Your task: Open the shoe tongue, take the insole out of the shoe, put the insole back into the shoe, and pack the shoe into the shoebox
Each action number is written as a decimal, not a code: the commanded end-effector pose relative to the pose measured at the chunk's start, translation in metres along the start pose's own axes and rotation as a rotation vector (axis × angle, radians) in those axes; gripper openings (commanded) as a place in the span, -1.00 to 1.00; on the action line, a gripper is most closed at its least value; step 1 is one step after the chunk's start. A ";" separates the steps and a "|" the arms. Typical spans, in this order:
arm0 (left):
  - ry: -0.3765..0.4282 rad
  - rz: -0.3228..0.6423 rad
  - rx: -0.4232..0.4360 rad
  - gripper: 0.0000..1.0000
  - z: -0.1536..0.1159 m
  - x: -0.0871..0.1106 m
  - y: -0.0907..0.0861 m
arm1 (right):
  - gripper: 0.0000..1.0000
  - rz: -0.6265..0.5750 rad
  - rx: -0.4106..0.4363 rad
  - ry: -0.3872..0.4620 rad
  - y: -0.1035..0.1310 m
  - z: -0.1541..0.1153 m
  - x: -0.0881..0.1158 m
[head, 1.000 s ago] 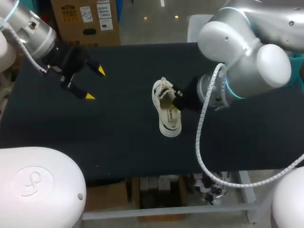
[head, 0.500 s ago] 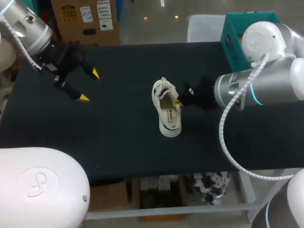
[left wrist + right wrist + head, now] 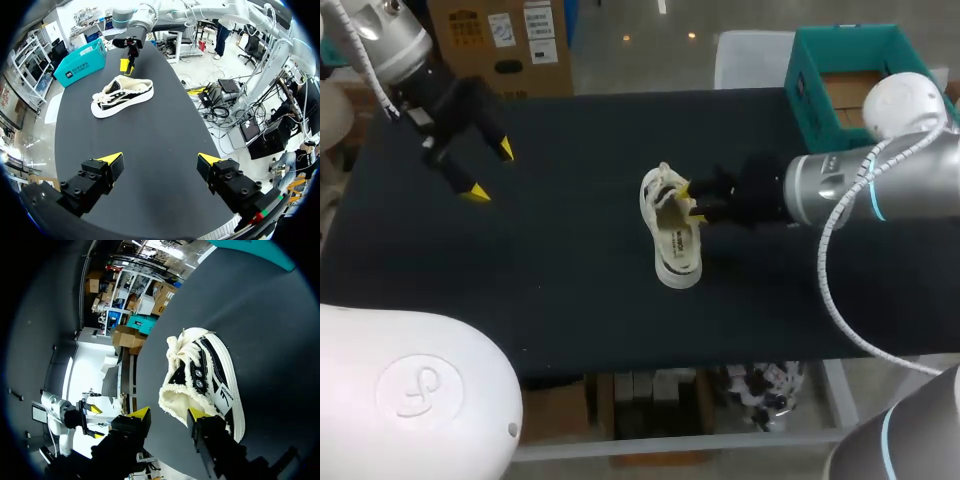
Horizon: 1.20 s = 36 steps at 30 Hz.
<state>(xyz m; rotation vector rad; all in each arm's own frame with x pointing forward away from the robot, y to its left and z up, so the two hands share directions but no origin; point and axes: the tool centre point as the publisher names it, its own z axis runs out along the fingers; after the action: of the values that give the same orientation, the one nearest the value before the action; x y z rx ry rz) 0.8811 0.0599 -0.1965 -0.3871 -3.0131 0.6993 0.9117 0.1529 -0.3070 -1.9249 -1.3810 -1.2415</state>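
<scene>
White canvas shoe with black trim (image 3: pixel 672 232) set upright on sole, mid black surface (image 3: pixel 570 290). Right pincer (image 3: pixel 688 200) open, tips at rim of shoe mouth, nothing gripped. Left pincer (image 3: pixel 492 171) open too, held well apart near far left edge.

Step judged: tongue opening. One tip best slipped under tongue and drawn toward toe. Shoe likely dragged unless pinned.

Room ample all round shoe — only teal open-topped box (image 3: pixel 820 95) at far right corner to be skirted.
</scene>
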 end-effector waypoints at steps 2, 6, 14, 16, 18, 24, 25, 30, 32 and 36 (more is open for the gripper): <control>-0.001 0.000 0.015 1.00 0.004 0.000 0.004 | 0.02 0.002 0.332 0.167 0.003 -0.001 0.000; -0.001 0.001 0.022 1.00 0.005 -0.001 0.006 | 0.17 -0.001 0.277 0.111 0.003 -0.004 0.001; 0.002 0.004 0.029 1.00 0.006 -0.004 0.007 | 0.58 -0.016 0.184 0.019 0.002 -0.013 0.004; 0.005 0.005 0.030 1.00 0.007 -0.005 0.006 | 0.62 -0.015 0.158 -0.003 0.003 -0.014 0.004; 0.005 0.006 0.031 1.00 0.007 -0.006 0.006 | 0.65 -0.008 0.123 -0.025 0.005 -0.017 0.005; 0.010 0.013 0.030 1.00 0.006 -0.008 0.003 | 0.90 -0.009 0.029 -0.055 0.010 -0.021 0.008; 0.010 0.015 0.030 1.00 0.005 -0.008 0.002 | 0.98 -0.013 0.003 -0.051 0.010 -0.022 0.009; 0.009 0.019 0.026 1.00 0.003 -0.009 0.002 | 1.00 -0.029 -0.173 -0.059 0.013 -0.029 0.014; 0.008 0.019 0.027 1.00 0.002 -0.009 0.002 | 1.00 -0.040 -0.239 -0.063 0.014 -0.031 0.016; 0.008 0.020 0.028 1.00 0.002 -0.011 0.002 | 1.00 -0.015 -0.657 -0.098 0.020 -0.040 0.023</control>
<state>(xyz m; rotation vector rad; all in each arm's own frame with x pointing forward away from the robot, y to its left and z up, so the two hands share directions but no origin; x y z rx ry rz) 0.8896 0.0584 -0.1990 -0.4172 -2.9970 0.7413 0.9272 0.1286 -0.2733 -1.9851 -1.4065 -1.3148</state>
